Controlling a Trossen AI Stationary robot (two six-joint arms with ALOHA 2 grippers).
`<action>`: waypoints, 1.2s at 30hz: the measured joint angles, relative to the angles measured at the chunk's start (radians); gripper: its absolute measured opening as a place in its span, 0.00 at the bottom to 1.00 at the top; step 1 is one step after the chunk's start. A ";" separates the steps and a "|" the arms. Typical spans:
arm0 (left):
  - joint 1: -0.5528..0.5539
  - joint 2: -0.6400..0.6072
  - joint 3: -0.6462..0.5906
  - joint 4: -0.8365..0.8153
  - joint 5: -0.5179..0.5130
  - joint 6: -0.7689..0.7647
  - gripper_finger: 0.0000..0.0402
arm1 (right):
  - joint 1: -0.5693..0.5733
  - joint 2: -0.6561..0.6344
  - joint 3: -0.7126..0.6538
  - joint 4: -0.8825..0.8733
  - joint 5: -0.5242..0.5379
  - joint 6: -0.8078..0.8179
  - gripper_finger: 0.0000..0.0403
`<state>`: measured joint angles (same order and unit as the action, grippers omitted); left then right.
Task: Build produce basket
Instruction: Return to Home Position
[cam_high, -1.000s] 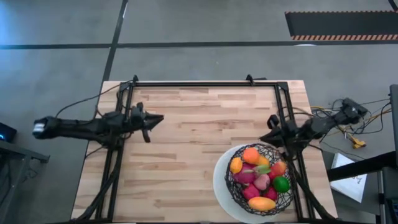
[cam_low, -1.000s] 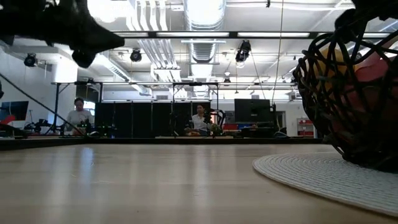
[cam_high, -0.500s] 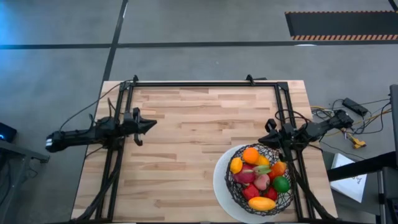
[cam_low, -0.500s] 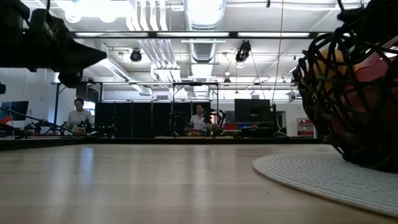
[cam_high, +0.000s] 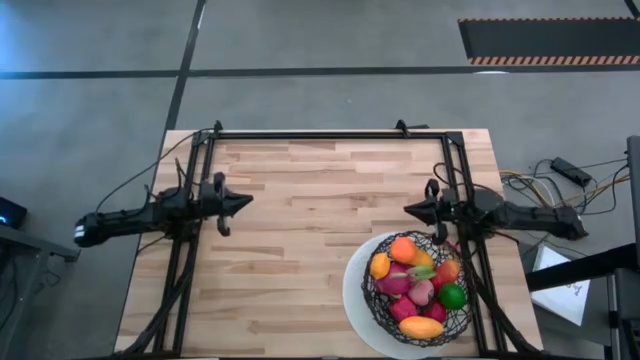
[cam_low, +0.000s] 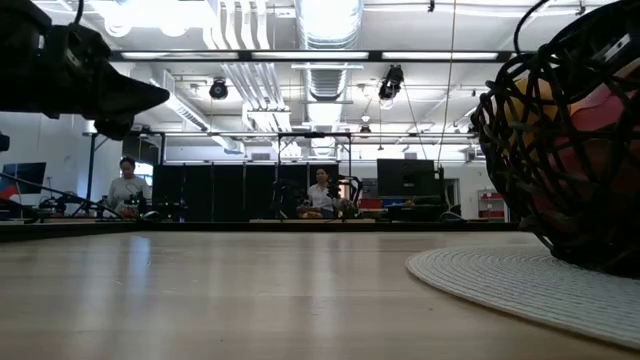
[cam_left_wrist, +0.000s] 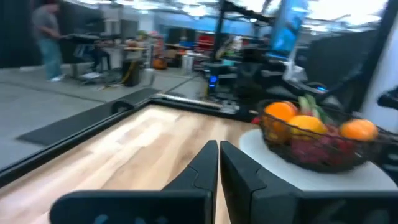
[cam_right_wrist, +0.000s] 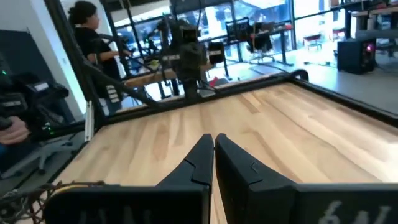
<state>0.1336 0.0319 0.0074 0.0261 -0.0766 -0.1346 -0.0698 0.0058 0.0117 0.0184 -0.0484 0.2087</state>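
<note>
The basket (cam_high: 420, 290), a black wire-mesh bowl on a white round base (cam_high: 353, 290), stands at the table's near right. It holds the produce (cam_high: 415, 285), several small orange, yellow, red, pink and green pieces; the basket (cam_left_wrist: 311, 146) also shows in the left wrist view. My left gripper (cam_high: 248, 201) hovers shut and level over the table's left side, pointing right, and touches nothing. My right gripper (cam_high: 408, 210) hovers shut and level just beyond the basket's far rim, pointing left, and also touches nothing. Both gripper tips show shut in the wrist views, left gripper (cam_left_wrist: 219, 144) and right gripper (cam_right_wrist: 213, 138).
Black frame rails (cam_high: 320, 134) run along the table's left, far and right sides. Bare wood (cam_high: 320, 200) lies between the two grippers. Cables (cam_high: 560, 185) lie off the table's right edge. People (cam_low: 125, 185) are in the room behind.
My left gripper has sunk and drawn back toward the table's left edge, then kept still. My right arm has swung round from a slant to lie level, its gripper now pointing straight at the table's left edge, farther left than before. The basket has not moved.
</note>
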 joint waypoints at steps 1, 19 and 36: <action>-0.001 -0.003 0.000 -0.002 0.017 0.011 0.00 | -0.030 0.001 0.000 0.006 -0.033 -0.005 0.02; -0.004 0.085 -0.002 -0.015 0.078 0.044 0.00 | -0.175 0.014 0.000 0.020 -0.169 -0.014 0.02; -0.004 0.180 -0.003 0.067 0.042 0.045 0.00 | 0.023 0.017 -0.001 0.003 -0.005 0.026 0.02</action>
<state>0.1295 0.2116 0.0048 0.0931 -0.0346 -0.0898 -0.0464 0.0227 0.0105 0.0218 -0.0530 0.2348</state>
